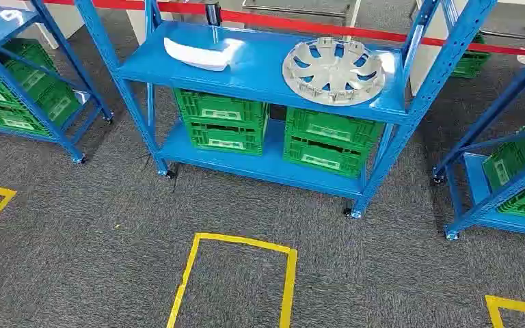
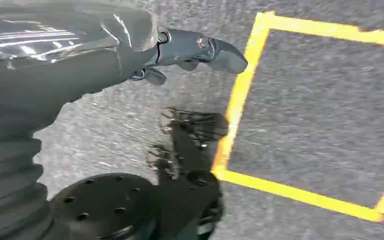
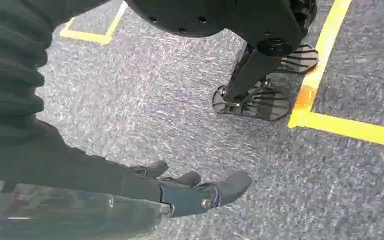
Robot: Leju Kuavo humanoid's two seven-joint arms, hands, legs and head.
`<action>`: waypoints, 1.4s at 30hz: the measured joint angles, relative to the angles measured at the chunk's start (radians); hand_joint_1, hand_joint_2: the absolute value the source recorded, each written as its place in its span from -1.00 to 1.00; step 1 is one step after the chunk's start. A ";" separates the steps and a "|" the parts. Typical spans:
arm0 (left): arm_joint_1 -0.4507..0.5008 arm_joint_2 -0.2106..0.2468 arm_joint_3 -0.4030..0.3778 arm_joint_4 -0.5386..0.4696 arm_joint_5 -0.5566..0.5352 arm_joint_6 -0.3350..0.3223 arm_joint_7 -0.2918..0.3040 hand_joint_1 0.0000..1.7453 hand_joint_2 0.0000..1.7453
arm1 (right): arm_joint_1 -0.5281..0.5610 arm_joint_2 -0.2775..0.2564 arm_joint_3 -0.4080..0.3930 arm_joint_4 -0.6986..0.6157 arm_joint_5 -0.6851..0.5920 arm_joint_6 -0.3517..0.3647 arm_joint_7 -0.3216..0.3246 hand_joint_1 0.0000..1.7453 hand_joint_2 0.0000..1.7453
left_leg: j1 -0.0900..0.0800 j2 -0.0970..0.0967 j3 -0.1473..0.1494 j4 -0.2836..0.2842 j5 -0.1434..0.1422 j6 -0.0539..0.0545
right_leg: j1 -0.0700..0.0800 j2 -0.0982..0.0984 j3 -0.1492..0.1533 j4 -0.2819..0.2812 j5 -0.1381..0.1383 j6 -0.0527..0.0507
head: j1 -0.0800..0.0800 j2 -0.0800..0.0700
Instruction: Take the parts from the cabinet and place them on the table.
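Head view: hubcap (image 1: 333, 70), white part (image 1: 202, 53) on rack (image 1: 260, 75) top shelf. Left hand (image 2: 190, 55), right hand (image 3: 195, 190) hang empty, fingers loosely apart. Step closer, square to rack, before reaching.

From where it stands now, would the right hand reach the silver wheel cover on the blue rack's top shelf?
Probably not yet. The right hand hangs low over the grey carpet, holding nothing, while the wheel cover lies on the top shelf across a stretch of floor. Nothing blocks the way; the robot likely must step closer first.
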 joint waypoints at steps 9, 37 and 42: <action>0.003 -0.067 0.233 -0.141 -0.148 -0.129 -0.001 -1.00 -1.00 | -0.031 -0.006 -0.022 0.039 0.040 0.059 -0.077 -1.00 -1.00 | 0.000 0.000 0.000 0.000 0.000 0.000 | 0.000 0.000 0.000 0.000 0.000 0.000 | 0.000 0.000; -0.046 -0.142 0.559 -0.233 -0.367 -0.319 -0.078 -1.00 -1.00 | -0.101 0.037 0.017 -0.765 -0.135 0.231 -0.277 -1.00 -1.00 | 0.000 0.000 0.000 0.000 0.001 0.000 | 0.000 0.000 0.002 0.000 0.001 0.000 | 0.000 0.000; -0.061 -0.154 0.607 -0.242 -0.391 -0.335 -0.079 -1.00 -1.00 | -0.138 0.035 0.048 -0.948 -0.168 0.259 -0.301 -1.00 1.00 | 0.000 0.000 0.000 0.000 0.001 0.000 | 0.000 0.000 0.002 0.000 0.001 0.001 | 0.000 0.000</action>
